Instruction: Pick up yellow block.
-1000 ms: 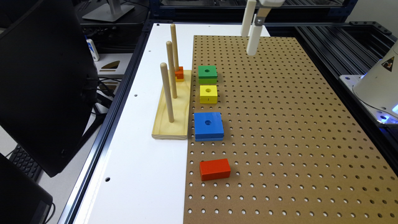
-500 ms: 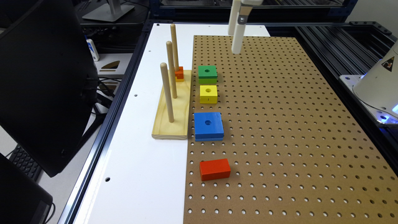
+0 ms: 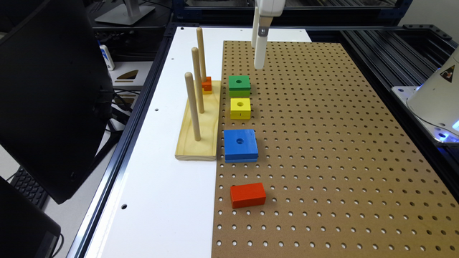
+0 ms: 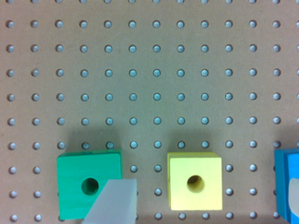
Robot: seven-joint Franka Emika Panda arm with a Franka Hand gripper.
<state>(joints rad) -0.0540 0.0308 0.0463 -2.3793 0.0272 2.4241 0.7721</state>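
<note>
On the pegboard (image 3: 322, 143): one yellow block (image 3: 240, 108), one green block (image 3: 239, 85).

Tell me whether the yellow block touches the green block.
Apart. The wrist view shows bare pegboard with a column of holes between the yellow block and the green block.

Green block (image 3: 239, 86), blue block (image 3: 240, 145), red block (image 3: 247, 195) on pegboard (image 3: 340, 150).

Brown pegboard (image 3: 322, 143) carries green block (image 3: 239, 85), yellow block (image 3: 240, 108), blue block (image 3: 240, 145), red block (image 3: 247, 195).
</note>
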